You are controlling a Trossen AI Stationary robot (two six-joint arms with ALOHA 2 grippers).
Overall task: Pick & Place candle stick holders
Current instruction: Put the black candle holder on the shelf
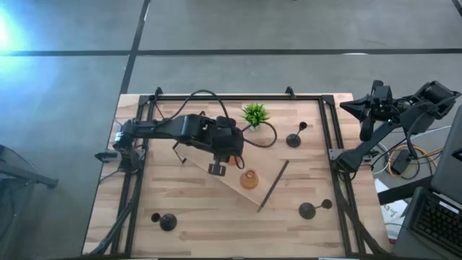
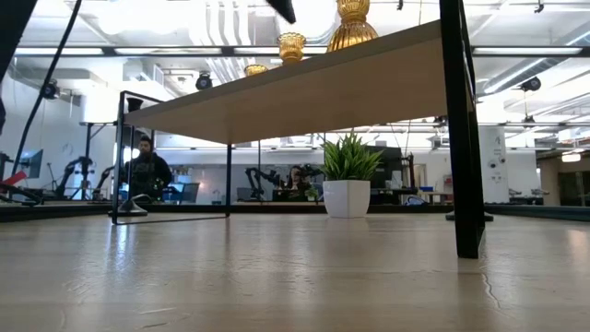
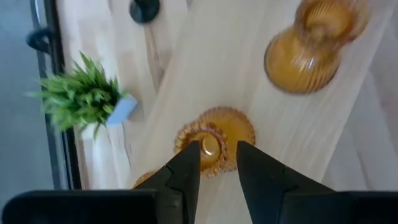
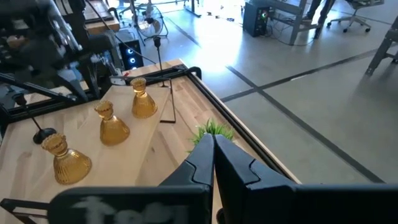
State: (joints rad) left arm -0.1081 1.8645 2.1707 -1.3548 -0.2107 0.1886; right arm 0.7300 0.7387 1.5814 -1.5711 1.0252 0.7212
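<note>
Amber holder (image 3: 214,142) upright on wooden tray (image 3: 261,106), directly under left gripper (image 3: 217,163) — fingers spread, above cup, no contact seen. Advice: descend centred, close on narrow neck. Right gripper (image 4: 213,152) pressed together, parked off table edge.

bright, even overhead light. a white glare blooms at the high view's left edge on the floor (image 1: 14,36). ceiling lights blow out in the low view. the left wrist view is soft, its plant (image 3: 81,96) blurred.
</note>
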